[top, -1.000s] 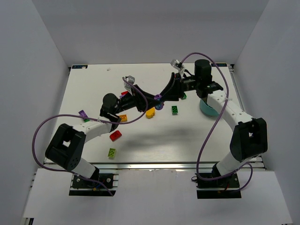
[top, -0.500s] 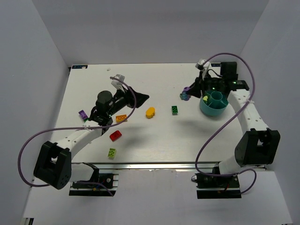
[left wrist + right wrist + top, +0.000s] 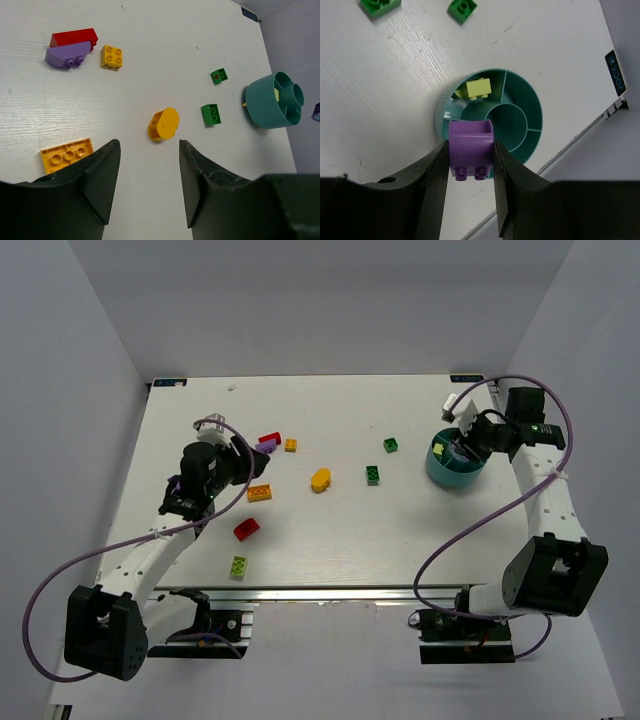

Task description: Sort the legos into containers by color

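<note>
Looking for writing first, I find only a small dark blue sticker on the counter's far right edge, in the right wrist view, its pale lettering seeming to read XDOF. The right gripper is clamped on a purple studded plastic brick, held above the round teal plastic bowl at the far right. That camera shows the bowl's divided ring and a lime-yellow brick lying in one outer compartment.

My left gripper is partly open, holding nothing, above the white counter. Its view shows an oval orange-yellow piece beyond the fingertips, a flat orange plate to the left, and a red brick touching a lilac curved one. Only the top view shows another red brick and a lime brick nearer me.
</note>
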